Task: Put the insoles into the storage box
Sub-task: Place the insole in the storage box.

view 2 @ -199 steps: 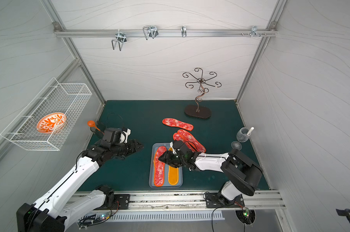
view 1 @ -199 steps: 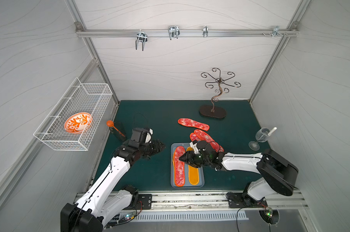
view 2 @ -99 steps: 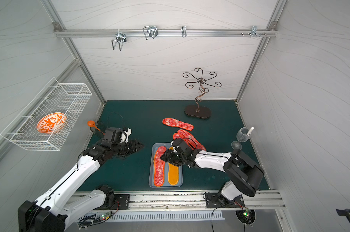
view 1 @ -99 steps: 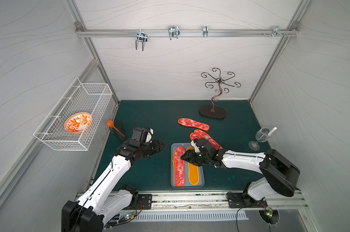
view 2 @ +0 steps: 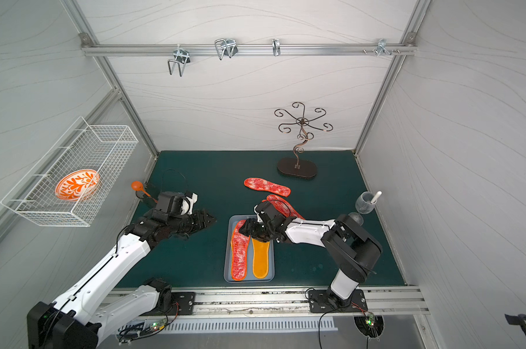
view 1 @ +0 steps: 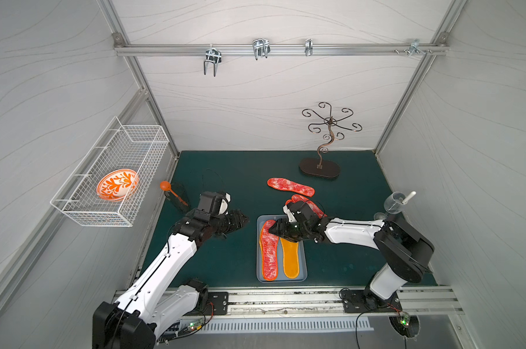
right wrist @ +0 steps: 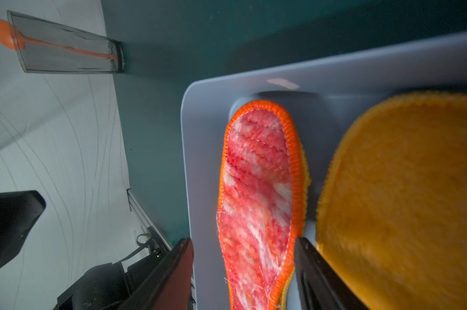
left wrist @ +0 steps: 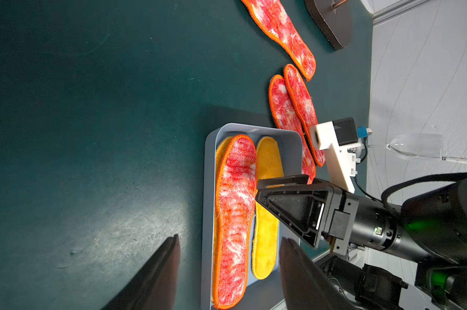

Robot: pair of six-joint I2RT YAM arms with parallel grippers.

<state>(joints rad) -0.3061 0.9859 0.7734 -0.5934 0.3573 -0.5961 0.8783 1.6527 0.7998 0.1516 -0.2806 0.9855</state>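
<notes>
A robotics lab test cell. White wavy-grained wall panels (view 1: 255, 99) sit in aluminium framing, and a slotted aluminium crossbar (view 1: 346, 50) with metal hooks runs at twelve o'clock. On the dark green matted worktop (view 1: 240, 178), a white-and-black left robot arm (view 1: 171, 256) and its right twin (view 1: 355, 231) bolt to a metal base rail (view 1: 286, 302) at six o'clock. A bare lit circuit board (view 1: 192, 325) lies by the rail.
</notes>
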